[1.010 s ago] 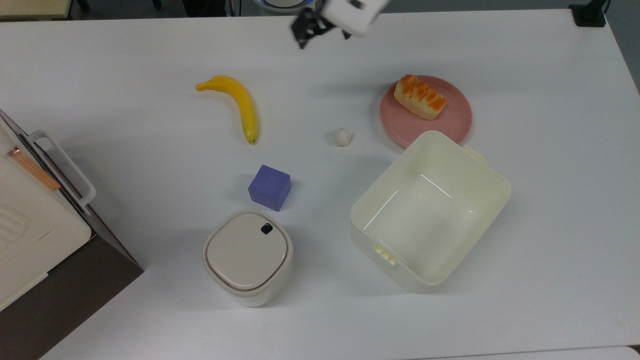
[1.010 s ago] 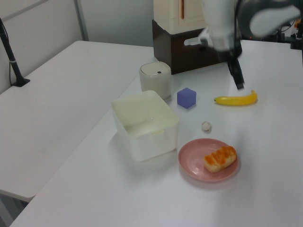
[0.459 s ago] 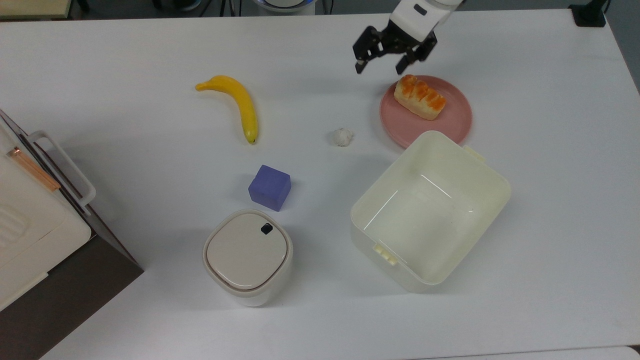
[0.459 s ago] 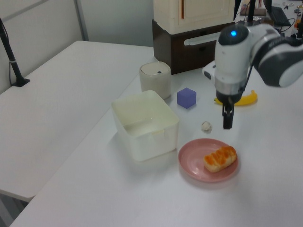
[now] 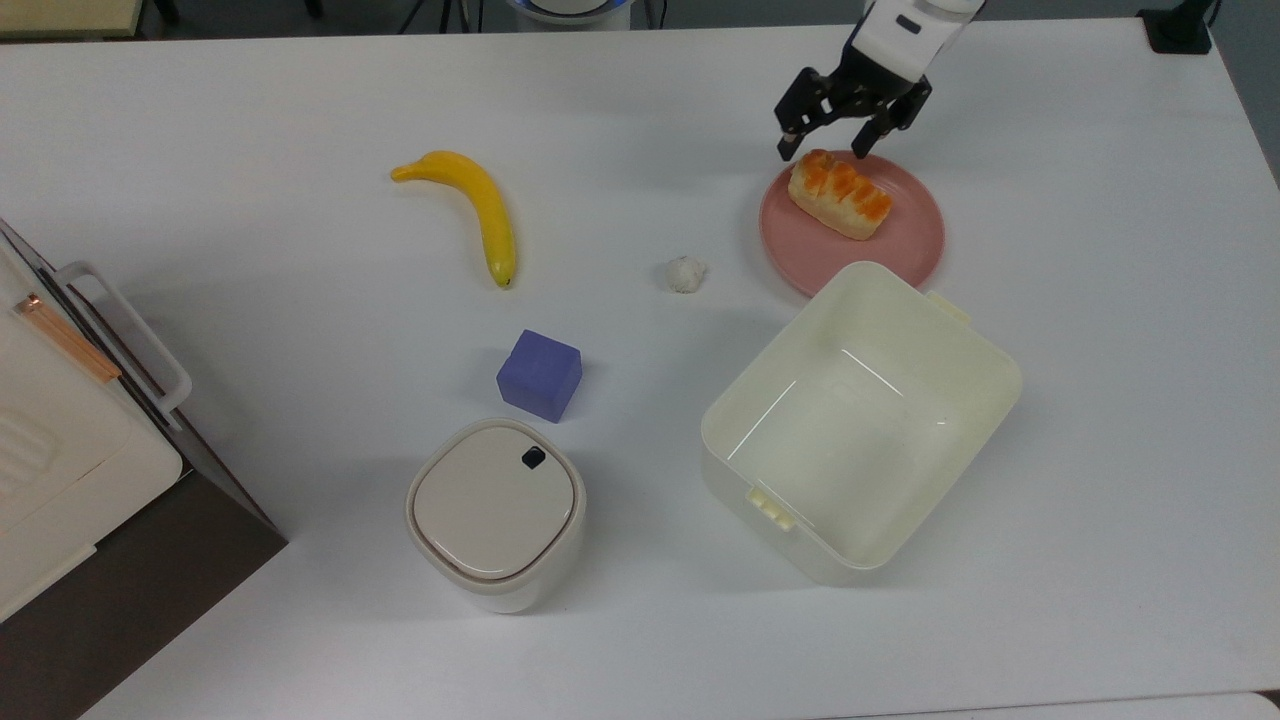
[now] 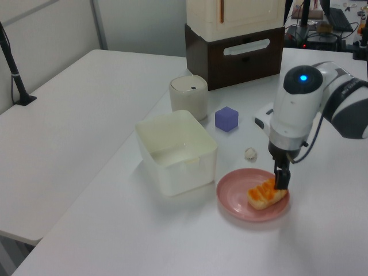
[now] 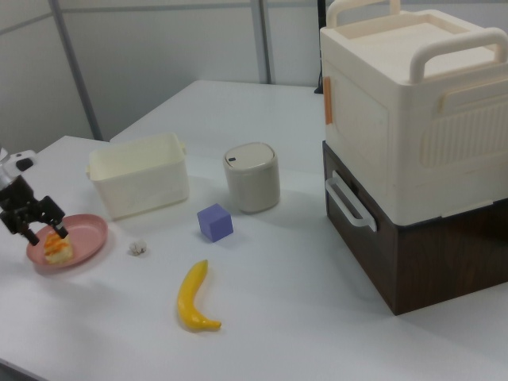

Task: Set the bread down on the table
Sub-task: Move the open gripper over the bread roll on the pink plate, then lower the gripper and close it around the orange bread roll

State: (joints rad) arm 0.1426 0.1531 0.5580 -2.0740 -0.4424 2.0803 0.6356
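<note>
The bread (image 5: 840, 194), a small loaf with a glossy orange-brown top, lies on a round pink plate (image 5: 905, 245) on the white table (image 5: 640, 90). My gripper (image 5: 822, 148) hangs open just over the loaf's end toward the top view's upper left, one finger on either side of it, gripping nothing. In the left view the gripper (image 6: 282, 179) points down at the bread (image 6: 264, 195) on the plate (image 6: 238, 201). In the right view the gripper (image 7: 41, 232) stands at the bread (image 7: 57, 249) on the plate (image 7: 86, 235).
A cream open box (image 5: 860, 420) sits just below the plate in the top view. A small white ball (image 5: 685, 273), a banana (image 5: 480, 210), a purple cube (image 5: 540, 375) and a lidded canister (image 5: 495, 510) lie to its left. A cream-and-brown cabinet (image 7: 413, 143) stands at the table's edge.
The gripper has swept from the top view's upper middle to the right and come down to the loaf's end on the plate. The bread has not moved.
</note>
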